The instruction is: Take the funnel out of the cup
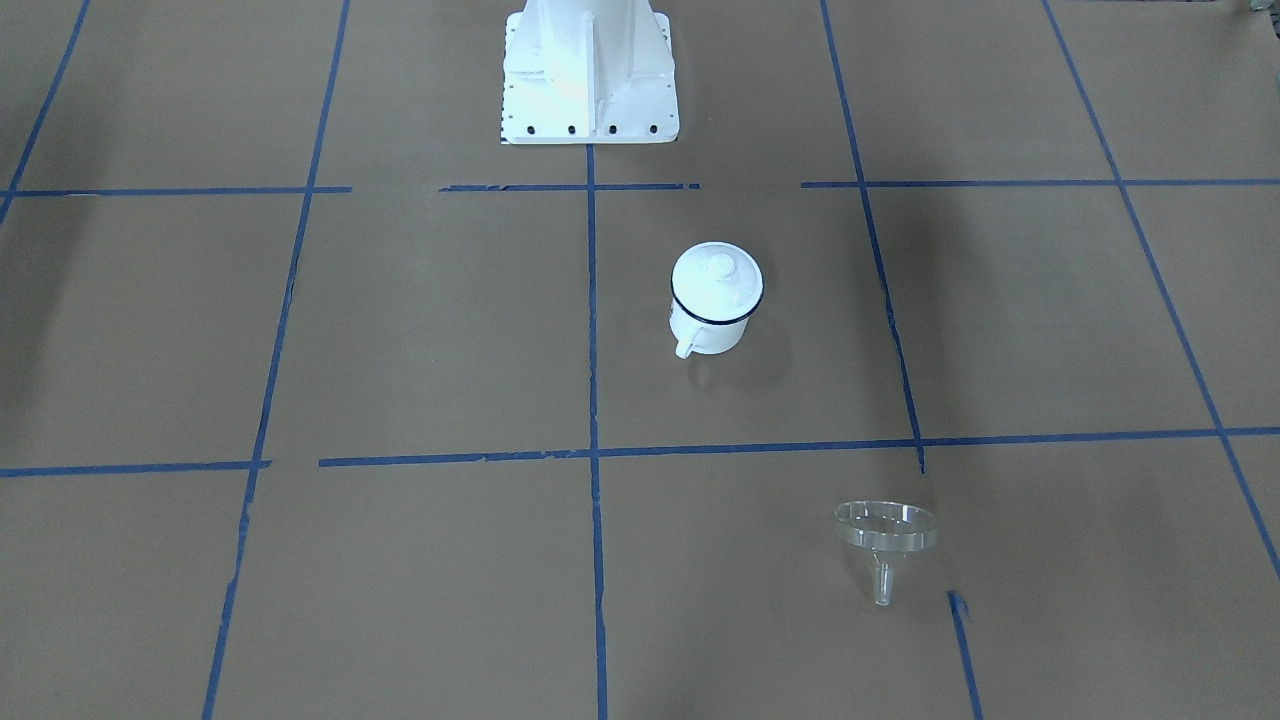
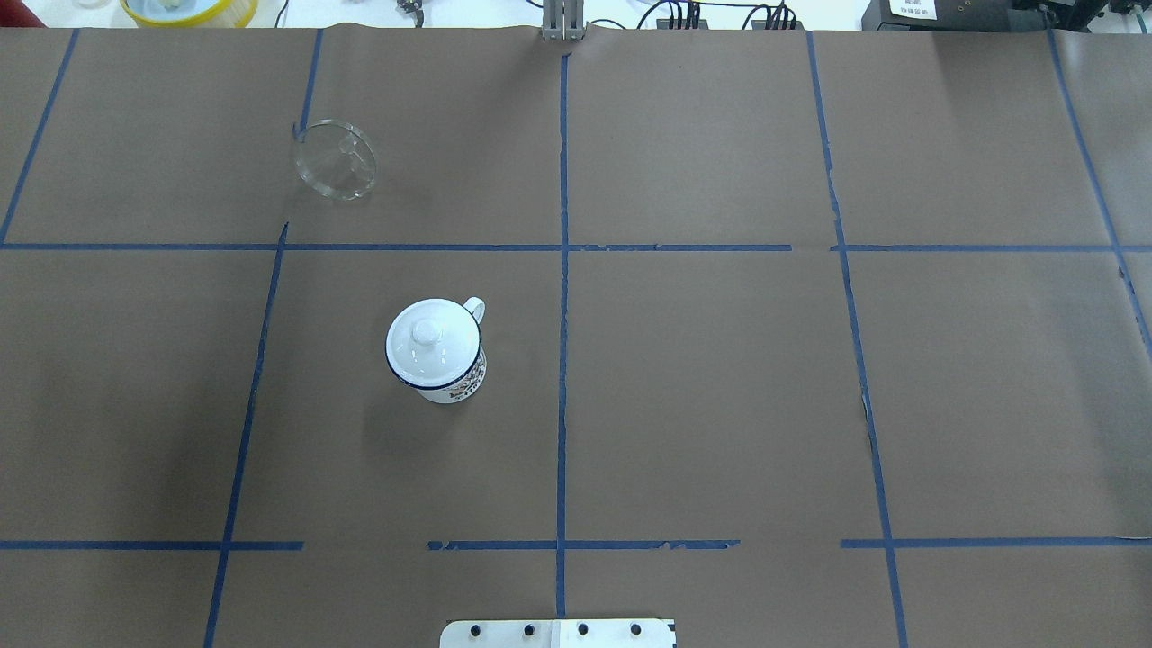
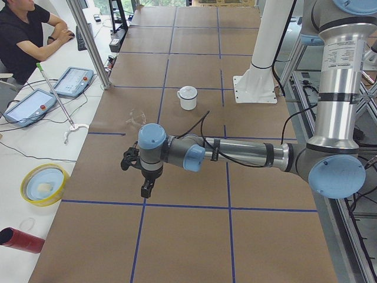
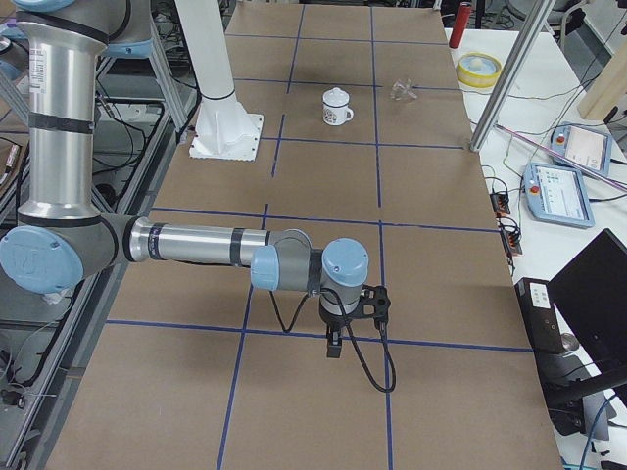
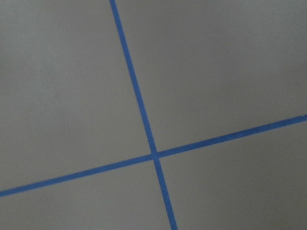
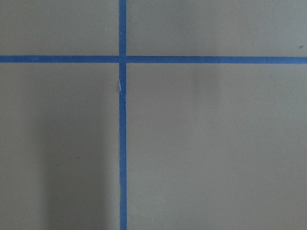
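One funnel point(image 2: 335, 160), one cup point(image 2: 459, 378), one lid point(image 2: 430, 340), two arms. The clear funnel is out of the cup: it lies tipped on the table point(image 2: 720, 405), its wide bowl facing the robot and its short spout pointing away. It sits in the far grid square on the robot's left, well apart from the cup. The white cup stands upright nearer the robot base point(image 1: 590, 80), just left of the centre line of blue tape point(image 2: 563, 360). The single white domed lid, with its knob, sits on the cup's dark blue rim, and the loop handle points away from the robot. One operator point(image 3: 23, 35) sits beside the table in the left side view.

The left arm point(image 3: 247, 153) has its upper segment upright and its forearm stretched level over the table's left end, the wrist turned so that the left tool point(image 3: 145, 192) hangs pointing down above bare table, well apart from cup and funnel. The right arm point(image 4: 196, 243) mirrors this over the table's right end, the right tool point(image 4: 334, 348) likewise pointing down. Both tools appear only in the side views, so whether their fingers are apart or together cannot be told. Each wrist camera shows only brown table and one crossing of blue tape.
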Robot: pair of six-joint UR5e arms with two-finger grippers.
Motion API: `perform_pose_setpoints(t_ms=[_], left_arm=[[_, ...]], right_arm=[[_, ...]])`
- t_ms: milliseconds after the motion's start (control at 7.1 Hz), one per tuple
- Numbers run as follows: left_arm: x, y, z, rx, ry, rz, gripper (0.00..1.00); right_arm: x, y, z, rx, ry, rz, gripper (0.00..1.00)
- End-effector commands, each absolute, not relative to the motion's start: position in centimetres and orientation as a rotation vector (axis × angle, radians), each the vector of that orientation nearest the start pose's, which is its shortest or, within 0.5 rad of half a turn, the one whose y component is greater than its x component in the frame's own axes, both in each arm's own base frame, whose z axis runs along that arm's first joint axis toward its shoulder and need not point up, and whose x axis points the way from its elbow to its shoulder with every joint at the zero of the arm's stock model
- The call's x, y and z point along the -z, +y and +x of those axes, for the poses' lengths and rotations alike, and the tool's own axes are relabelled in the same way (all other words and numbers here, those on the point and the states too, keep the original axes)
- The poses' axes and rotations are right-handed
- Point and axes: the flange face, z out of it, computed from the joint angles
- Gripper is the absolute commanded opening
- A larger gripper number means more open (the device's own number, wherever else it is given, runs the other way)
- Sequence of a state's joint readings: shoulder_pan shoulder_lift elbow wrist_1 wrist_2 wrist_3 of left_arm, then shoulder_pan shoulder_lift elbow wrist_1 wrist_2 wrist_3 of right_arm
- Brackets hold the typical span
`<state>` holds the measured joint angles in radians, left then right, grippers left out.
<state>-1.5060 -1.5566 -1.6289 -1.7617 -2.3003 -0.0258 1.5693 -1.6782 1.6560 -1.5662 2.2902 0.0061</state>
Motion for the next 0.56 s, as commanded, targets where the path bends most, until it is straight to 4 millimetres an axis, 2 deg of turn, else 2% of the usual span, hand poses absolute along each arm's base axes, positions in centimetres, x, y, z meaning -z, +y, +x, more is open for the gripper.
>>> perform_pose_setpoints(t_ms=[0, 422], left_arm=[[-63.3, -48.9, -4.8, -0.062, 0.76, 0.098, 1.0], [-63.0, -47.6, -7.0, -0.03, 0.754, 0.025, 1.0]], right_arm=[[-67.1, -44.5, 6.7, -0.011, -0.719, -0.02, 1.0], [-67.0, -44.5, 6.7, -0.01, -0.719, -0.019, 1.0]])
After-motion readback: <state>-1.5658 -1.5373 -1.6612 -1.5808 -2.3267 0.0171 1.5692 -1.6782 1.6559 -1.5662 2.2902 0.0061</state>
